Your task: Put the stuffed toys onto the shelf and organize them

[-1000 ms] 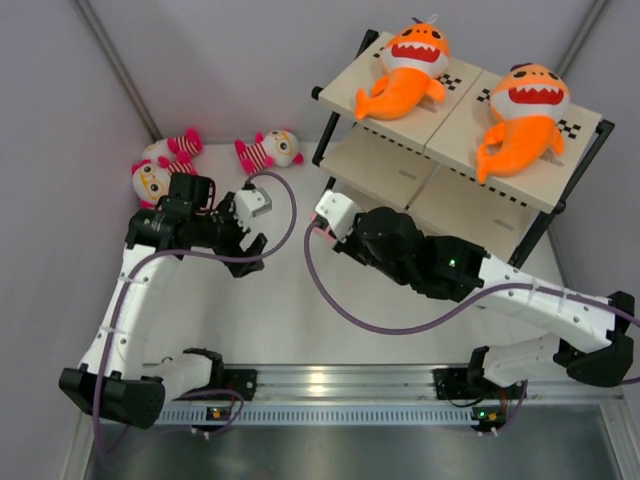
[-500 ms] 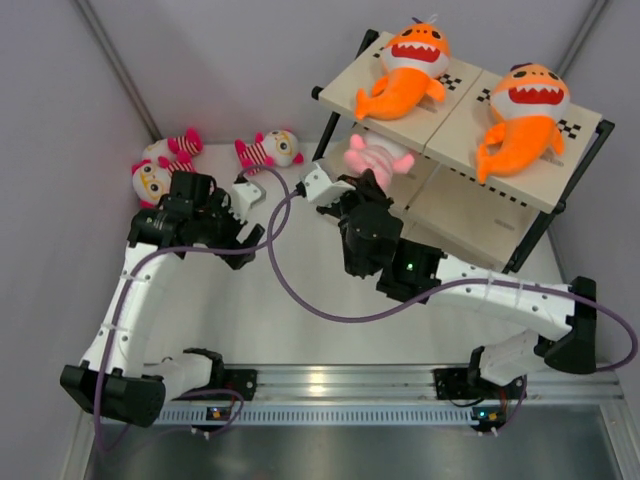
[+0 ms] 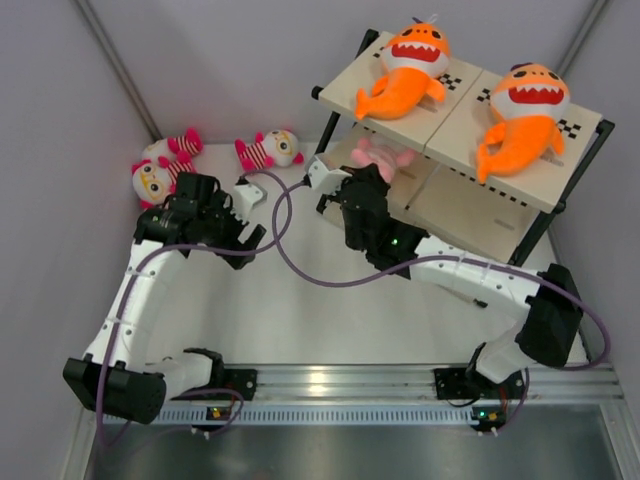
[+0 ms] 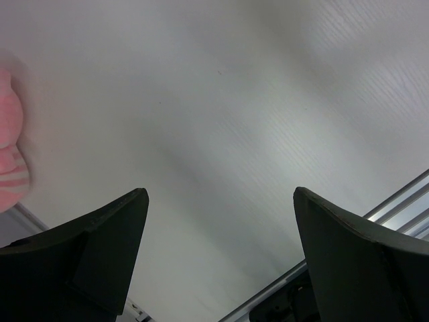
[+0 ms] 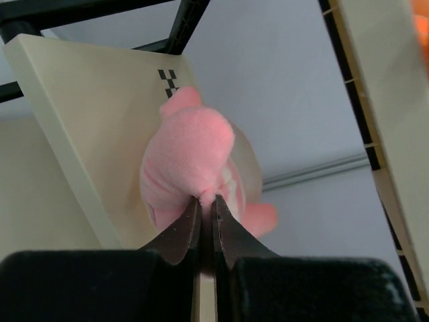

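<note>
Two orange sharks [image 3: 404, 68] [image 3: 520, 118] lie on the top boards of the shelf [image 3: 455, 120]. My right gripper [image 3: 367, 172] is shut on a pale pink doll [image 3: 376, 156] and holds it at the middle tier's left end; in the right wrist view the doll [image 5: 191, 161] hangs in front of a cream board [image 5: 80, 121]. Two striped dolls [image 3: 266, 150] [image 3: 160, 165] lie at the far left corner. My left gripper [image 3: 248, 200] is open and empty above the table, just right of them. A pink striped edge [image 4: 10, 154] shows in the left wrist view.
Grey walls close in the table [image 3: 300, 300] on the left, back and right. The shelf's black frame posts [image 3: 330, 130] stand beside my right wrist. A metal rail [image 3: 330, 385] runs along the near edge by the arm bases.
My right arm has swung back with the pink doll, from above the table in front of the shelf to the middle tier's left end. The left arm has barely moved.
</note>
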Robot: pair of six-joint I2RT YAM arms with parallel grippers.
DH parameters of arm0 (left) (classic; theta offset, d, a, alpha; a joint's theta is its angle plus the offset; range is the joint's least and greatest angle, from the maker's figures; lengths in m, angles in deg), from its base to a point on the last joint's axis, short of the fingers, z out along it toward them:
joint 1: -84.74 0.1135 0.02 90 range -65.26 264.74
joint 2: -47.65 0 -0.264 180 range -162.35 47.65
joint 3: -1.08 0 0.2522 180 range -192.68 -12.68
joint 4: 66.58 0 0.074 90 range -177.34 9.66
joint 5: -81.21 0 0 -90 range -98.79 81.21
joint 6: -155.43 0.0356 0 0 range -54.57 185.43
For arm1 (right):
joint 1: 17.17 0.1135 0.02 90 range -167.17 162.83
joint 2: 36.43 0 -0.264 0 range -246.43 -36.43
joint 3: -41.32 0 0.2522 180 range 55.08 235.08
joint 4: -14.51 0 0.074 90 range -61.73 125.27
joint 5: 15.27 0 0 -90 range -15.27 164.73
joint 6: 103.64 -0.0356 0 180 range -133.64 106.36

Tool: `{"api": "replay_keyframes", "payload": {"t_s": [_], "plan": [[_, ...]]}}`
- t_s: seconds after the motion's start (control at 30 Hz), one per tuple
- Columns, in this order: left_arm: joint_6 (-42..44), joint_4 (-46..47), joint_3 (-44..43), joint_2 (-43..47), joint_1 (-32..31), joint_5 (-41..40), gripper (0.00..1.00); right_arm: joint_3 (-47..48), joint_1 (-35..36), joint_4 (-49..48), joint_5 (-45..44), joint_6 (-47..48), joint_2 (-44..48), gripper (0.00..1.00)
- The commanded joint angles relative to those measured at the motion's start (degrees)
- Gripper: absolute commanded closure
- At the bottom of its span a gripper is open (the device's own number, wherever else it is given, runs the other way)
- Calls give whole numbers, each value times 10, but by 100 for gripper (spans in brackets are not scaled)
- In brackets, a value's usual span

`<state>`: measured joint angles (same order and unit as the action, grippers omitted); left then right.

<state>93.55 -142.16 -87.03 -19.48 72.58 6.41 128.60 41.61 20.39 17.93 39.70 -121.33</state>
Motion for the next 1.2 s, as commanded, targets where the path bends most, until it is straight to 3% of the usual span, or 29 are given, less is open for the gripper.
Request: {"api": "replay_keyframes", "payload": {"t_s": [0.0,0.2,0.27,0.3,0.4,0.67,0.73,0.87,1.03,1.17], "plan": [[-7,28,10,5,-2,-5,4,10,-33,2,49,-10,-28,100],[-1,33,22,10,-2,-9,4,22,-74,27,76,-46,-62,100],[1,35,24,9,-2,-13,4,28,-79,49,85,-55,-69,94],[1,36,24,8,-2,-14,4,29,-82,56,89,-62,-71,79],[3,36,24,10,-2,-13,4,38,-82,77,91,-83,-70,53],[-7,52,29,1,4,-40,2,44,-50,131,107,-102,-24,24],[-9,73,29,-21,13,-79,2,48,-40,145,108,-103,-12,18],[-5,151,28,-98,99,-197,1,61,-20,169,115,-112,6,5],[16,269,-1,-217,196,-349,1,69,-1,189,129,-116,30,4],[23,285,-40,-302,214,-338,1,64,14,193,133,-114,42,4]]}}
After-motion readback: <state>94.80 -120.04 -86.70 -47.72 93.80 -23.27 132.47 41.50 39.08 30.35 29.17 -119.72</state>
